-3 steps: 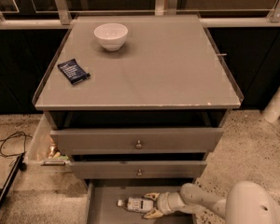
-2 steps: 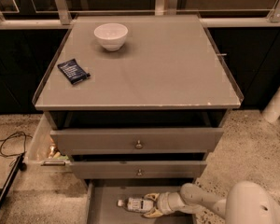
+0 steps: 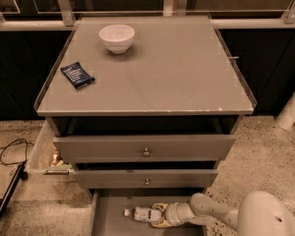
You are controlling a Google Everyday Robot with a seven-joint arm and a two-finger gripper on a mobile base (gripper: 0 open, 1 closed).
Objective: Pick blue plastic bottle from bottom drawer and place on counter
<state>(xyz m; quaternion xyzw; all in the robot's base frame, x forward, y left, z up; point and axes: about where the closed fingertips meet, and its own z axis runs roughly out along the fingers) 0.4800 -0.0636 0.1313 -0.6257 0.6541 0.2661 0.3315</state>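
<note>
The blue plastic bottle [image 3: 141,214] lies on its side in the open bottom drawer [image 3: 108,218], white cap to the left. My gripper [image 3: 157,215] reaches in from the right, low in the camera view, with its fingers around the bottle's right end. The arm runs off to the bottom right. The counter [image 3: 177,77] is the flat grey cabinet top above, with a thin clear rim.
A white bowl [image 3: 117,37] and a dark blue snack packet [image 3: 77,75] sit on the counter's left half. Two wider drawers with round knobs [image 3: 146,152] stand partly open above the bottom drawer. A side bin [image 3: 44,156] hangs at the left. A black cable lies on the floor.
</note>
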